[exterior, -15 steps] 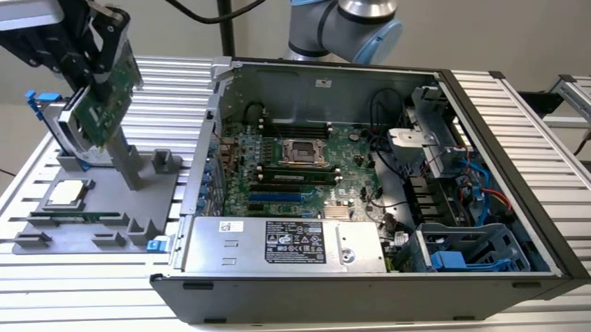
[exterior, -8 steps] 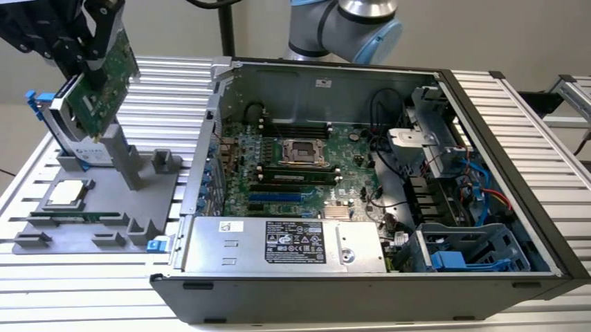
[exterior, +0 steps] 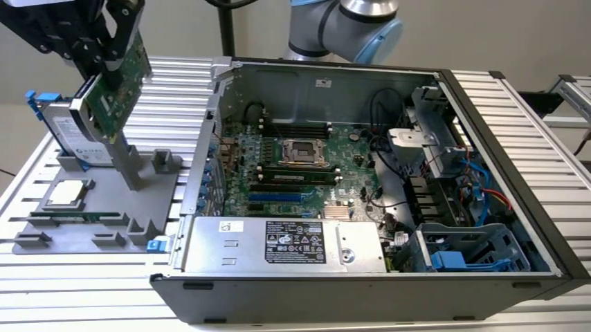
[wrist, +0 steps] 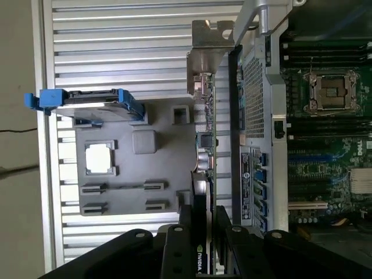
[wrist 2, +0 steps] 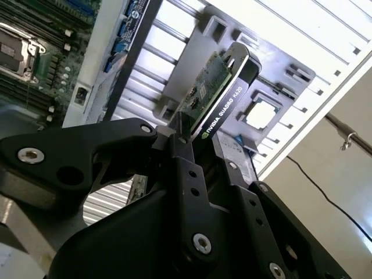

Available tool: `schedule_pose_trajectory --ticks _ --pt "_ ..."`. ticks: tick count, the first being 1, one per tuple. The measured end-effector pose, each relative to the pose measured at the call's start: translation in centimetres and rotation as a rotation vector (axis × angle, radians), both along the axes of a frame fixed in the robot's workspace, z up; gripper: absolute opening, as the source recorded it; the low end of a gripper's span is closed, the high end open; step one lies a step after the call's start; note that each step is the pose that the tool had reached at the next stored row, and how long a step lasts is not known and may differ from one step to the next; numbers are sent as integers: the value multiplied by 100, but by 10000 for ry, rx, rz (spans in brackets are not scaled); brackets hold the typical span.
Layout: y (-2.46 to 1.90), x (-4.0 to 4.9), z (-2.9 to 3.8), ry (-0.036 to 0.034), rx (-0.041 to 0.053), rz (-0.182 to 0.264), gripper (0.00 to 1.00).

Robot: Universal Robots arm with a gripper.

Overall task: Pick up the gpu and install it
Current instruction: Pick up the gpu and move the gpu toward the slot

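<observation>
While the flat green circuit card with black cooler block and long silver end bracket, the gpu (exterior: 122,79), is pinched edge-on between the black metal gripper's (wrist: 203,226) fingers (wrist 2: 186,168), its bracket end points away from the fingertips, over a matte grey moulded tray (exterior: 102,207). Done well, I judge, the carry keeps the card square and unswinging toward the open dark steel computer case (exterior: 323,304) beside the fingers. A blue-framed silver hard drive (exterior: 69,135) stands beyond them, with the ribbed aluminium table (exterior: 176,76) beneath.

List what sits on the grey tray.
The grey plastic tray holds a silver hard drive in a blue frame, a square silver processor chip and a thin green memory stick. The green gpu card, gripped by the black tool, hides part of the drive.
</observation>
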State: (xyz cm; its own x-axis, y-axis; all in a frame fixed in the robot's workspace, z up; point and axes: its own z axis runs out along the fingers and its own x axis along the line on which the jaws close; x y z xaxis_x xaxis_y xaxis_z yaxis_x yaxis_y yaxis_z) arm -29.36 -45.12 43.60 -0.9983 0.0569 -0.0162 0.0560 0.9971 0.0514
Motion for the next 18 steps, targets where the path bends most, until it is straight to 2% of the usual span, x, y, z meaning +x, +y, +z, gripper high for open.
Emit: schedule_pose_trajectory --ticks 10,18 --pt "2 220 -1 3 0 0 0" --pt "2 226 0 3 0 0 0"
